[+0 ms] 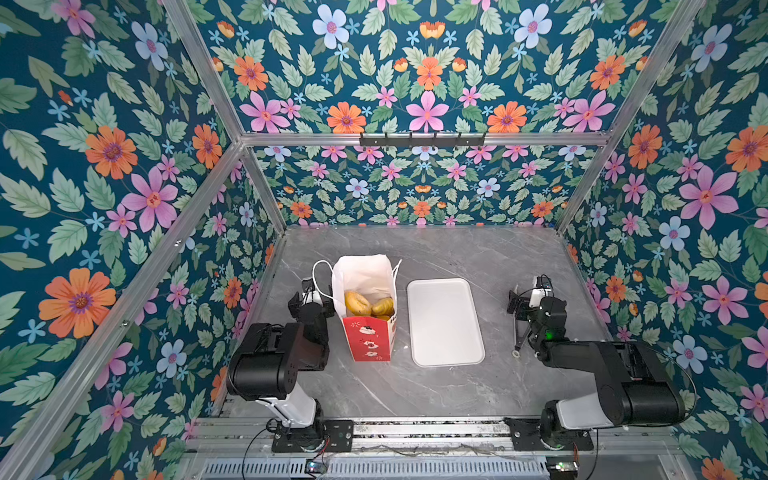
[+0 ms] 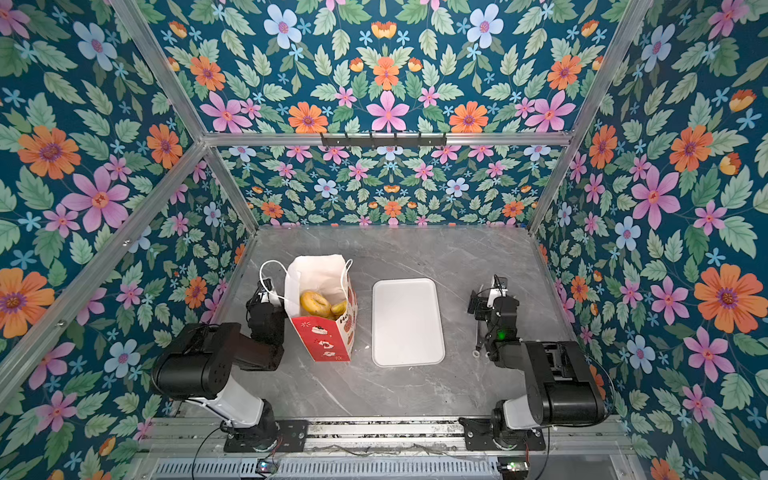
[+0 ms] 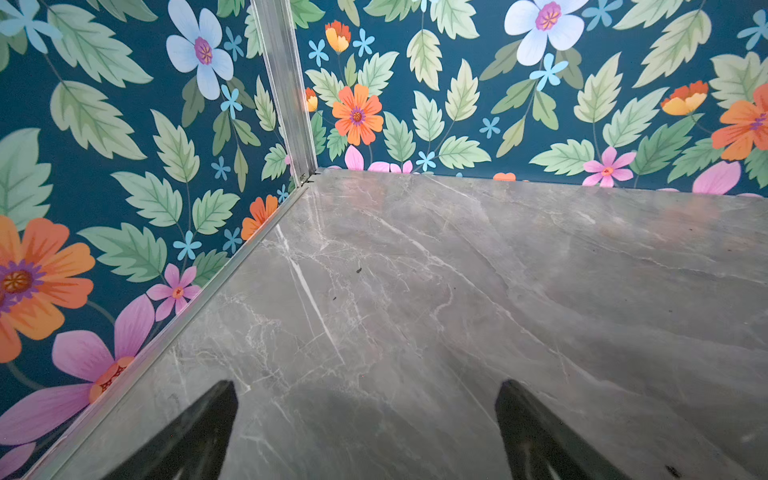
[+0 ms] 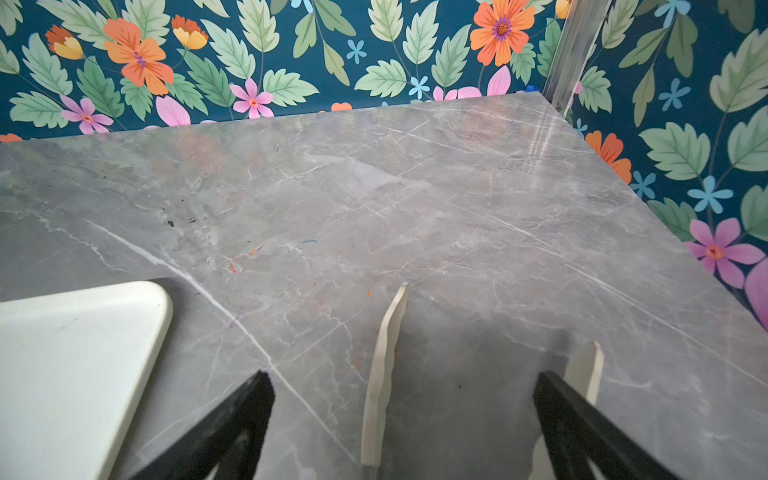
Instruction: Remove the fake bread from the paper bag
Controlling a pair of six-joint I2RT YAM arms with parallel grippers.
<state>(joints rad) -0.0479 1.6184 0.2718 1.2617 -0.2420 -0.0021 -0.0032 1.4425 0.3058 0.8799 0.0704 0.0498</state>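
grey marble tabletop [image 1: 415, 386] carries a white tray [image 1: 444, 322]; just left of it stands the paper bag [image 1: 368, 338], top open. left hand [image 3: 366, 388] beside the bag and right hand [image 4: 402, 376] right of the tray both gape, holding nothing. fake bread [image 1: 358, 302] lies inside the bag.

Bright, even light; soft shadows

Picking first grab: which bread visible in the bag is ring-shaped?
The bagel, leftmost inside the paper bag in both top views: it shows a centre hole. The piece beside it shows none.
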